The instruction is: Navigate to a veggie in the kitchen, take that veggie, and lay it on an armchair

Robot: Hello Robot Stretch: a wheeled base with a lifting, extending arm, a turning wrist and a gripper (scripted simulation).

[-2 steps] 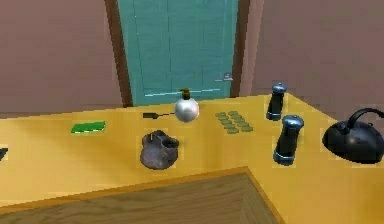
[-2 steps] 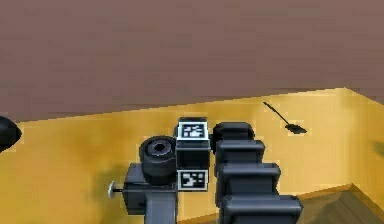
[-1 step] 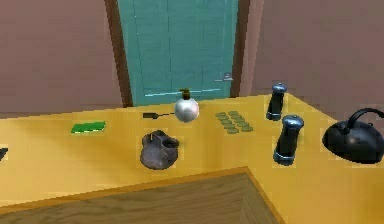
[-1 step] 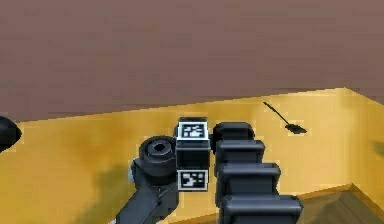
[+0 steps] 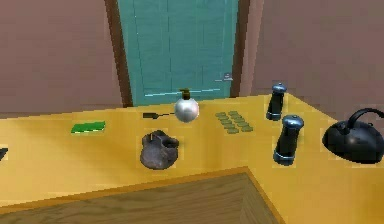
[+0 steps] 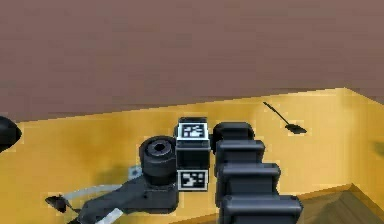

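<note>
On tabletop (image 5: 70,155), forward view: brownish lump (image 5: 158,150) at 7 o'clock from shiny ball (image 5: 187,107), possibly the veggie, unsure. Judged firm, rollable; grasp across middle. Arm side: gripper (image 6: 62,201) holds nothing; its state cannot be told.

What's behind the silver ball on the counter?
A teal door stands behind the silver ball, past the counter edge. The counter covers the door's bottom.

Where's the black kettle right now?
The black kettle sits on the yellow counter at the forward view's right edge, just right of the nearer tall dark shaker.
</note>
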